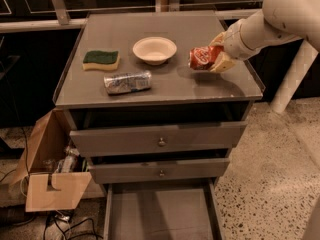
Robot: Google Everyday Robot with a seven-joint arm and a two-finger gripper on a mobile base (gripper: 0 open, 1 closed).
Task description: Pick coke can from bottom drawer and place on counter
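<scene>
As it hangs over the counter (pixel 175 86), the tool (pixel 218 52) clamps the coke can (pixel 201 58) sideways.

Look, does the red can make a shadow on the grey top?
In the camera view, yes: a dark shadow lies on the counter just below the coke can, which the gripper holds over the counter beside the white bowl. Also in the camera view, the room behind the cabinet is dim.

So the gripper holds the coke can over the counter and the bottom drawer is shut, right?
No: the bottom drawer is open, pulled out, as the camera view shows. The rest stands: the gripper holds the coke can over the counter.
</scene>
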